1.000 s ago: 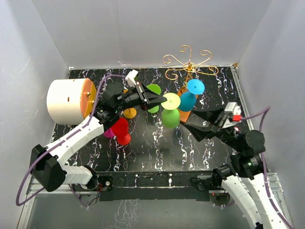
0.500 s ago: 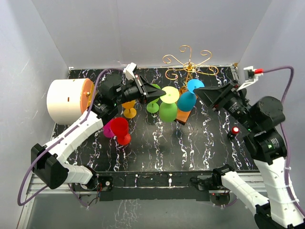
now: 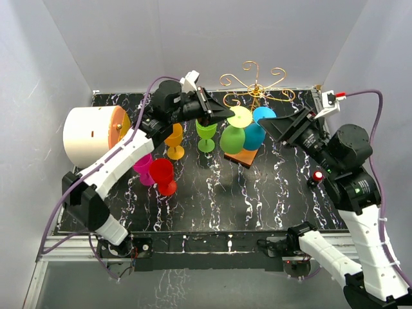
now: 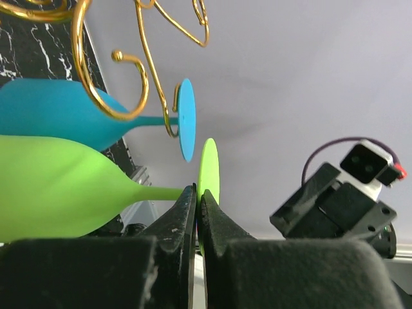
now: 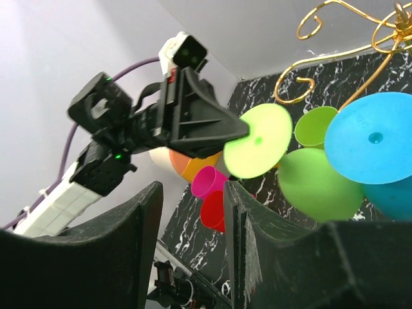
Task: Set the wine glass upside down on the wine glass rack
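Left gripper (image 3: 226,114) is clamped on the foot rim of the lime-green wine glass (image 3: 232,139), foot up, bowl hanging below the fingertips. The wine glass rack (image 3: 256,87) stands just beyond the tips, and a blue glass (image 3: 256,134) hangs inverted from one of its scroll arms. Right gripper (image 3: 265,124) has its fingers spread and holds nothing, near the blue glass.

Red glass (image 3: 162,174), pink glass (image 3: 141,165), orange glass (image 3: 174,138), white drum (image 3: 86,136)

No legible text, labels, brands, numbers or signs in any view.
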